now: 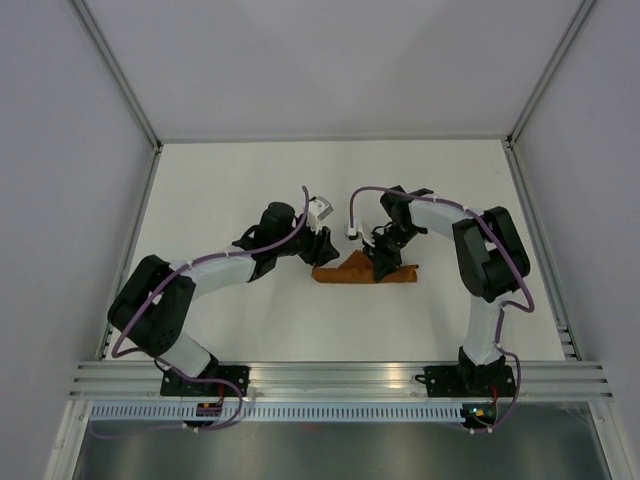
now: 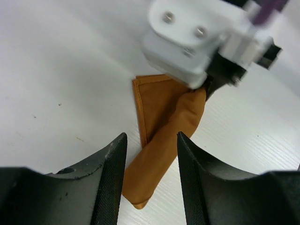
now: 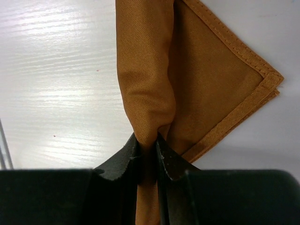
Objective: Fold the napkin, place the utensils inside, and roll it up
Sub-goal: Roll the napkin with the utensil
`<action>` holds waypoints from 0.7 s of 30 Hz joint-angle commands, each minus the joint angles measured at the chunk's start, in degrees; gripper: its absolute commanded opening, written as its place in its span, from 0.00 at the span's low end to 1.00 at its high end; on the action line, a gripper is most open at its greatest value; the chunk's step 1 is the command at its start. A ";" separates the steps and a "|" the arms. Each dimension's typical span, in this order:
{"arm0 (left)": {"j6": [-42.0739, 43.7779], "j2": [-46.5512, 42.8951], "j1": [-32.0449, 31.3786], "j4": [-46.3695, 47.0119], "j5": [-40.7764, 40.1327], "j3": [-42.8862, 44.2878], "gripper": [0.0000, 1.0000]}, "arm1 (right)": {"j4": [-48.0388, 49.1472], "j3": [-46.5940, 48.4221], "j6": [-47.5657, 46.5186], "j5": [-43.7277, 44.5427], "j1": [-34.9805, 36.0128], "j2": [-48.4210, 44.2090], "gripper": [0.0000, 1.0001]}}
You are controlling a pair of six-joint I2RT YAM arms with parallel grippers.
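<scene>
Fingers (image 3: 123, 164) of the right gripper (image 3: 147, 152) are clenched on the napkin (image 3: 197, 75), pinching its thick rolled ridge between both pads. Judgement: the pinch is there to keep the roll from springing loose, as the matte cloth looks ready to unwind.

Left gripper (image 2: 151, 138): jaws spread, nothing between them. It hovers over the napkin's far end from the pinch, and the tube shows through the gap below. No contact seen. Judgement: it is placed either to take a fresh hold on that end or to stand clear of it; I cannot tell which.

Napkin: lies on the white table (image 2: 56, 61), rolled into a long tube. One flat, hemmed corner flap lies beside the tube, not wound in. From overhead, the right gripper sits on top of the napkin and the left gripper is just off its left end.

Utensils: none visible. I cannot tell whether they are inside the tube.

Progress (judgement): folding done, rolling mostly done, loose flap left to wrap. The next move needs both ends held while the tube turns toward the flap. Risk: with only one pinch, the free end slackens or skews.
</scene>
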 commanded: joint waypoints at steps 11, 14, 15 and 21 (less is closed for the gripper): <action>13.11 -1.82 -16.95 9.16 -16.28 -3.78 0.56 | -15.54 12.27 -4.19 0.16 -3.25 18.43 0.14; 17.16 0.02 -20.29 9.25 -20.24 -2.82 0.61 | -16.33 13.41 -3.93 -0.01 -3.60 19.66 0.15; 17.96 0.46 -21.34 9.25 -20.77 -2.55 0.64 | -16.34 13.68 -3.93 -0.10 -3.69 19.84 0.14; 24.72 4.94 -25.21 9.33 -27.27 -0.71 0.67 | -16.42 14.29 -3.66 0.16 -3.78 20.81 0.14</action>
